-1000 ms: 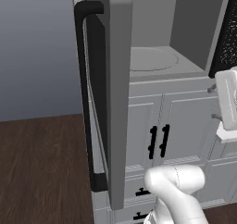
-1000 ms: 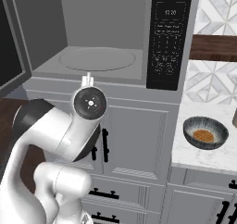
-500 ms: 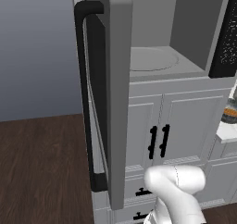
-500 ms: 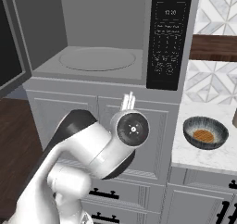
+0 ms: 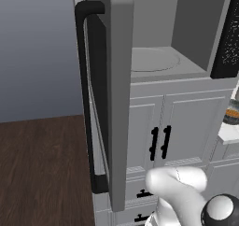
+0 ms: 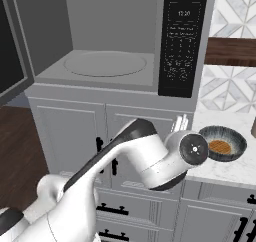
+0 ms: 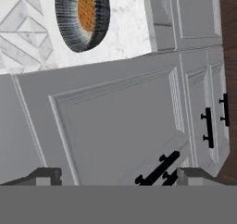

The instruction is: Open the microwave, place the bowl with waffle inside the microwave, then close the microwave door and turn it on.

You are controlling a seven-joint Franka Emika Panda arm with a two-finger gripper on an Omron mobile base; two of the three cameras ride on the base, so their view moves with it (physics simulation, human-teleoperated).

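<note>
The door (image 5: 109, 89) is standing wide open, the microwave (image 6: 107, 46) showing its bare turntable (image 6: 105, 64), so that step looks done. Now everything is turning on the bowl (image 6: 223, 143), which is sitting on the white counter (image 6: 235, 167) to the right of the microwave, waffle (image 6: 219, 146) lying flat inside it. The pincer (image 7: 118, 176) is hanging beside the counter edge in front of the cabinets, its fingertips (image 7: 46, 176) spread wide apart with nothing between them, the bowl (image 7: 82, 15) ahead of it and not touched. I'm reckoning this bowl is light and rigid, with a hard smooth wall that could slip under a loose squeeze. The wide rim is looking like the place to take it: one finger inside, one outside, clear of the waffle. It needs carrying level, or the waffle may be sliding out.
</note>
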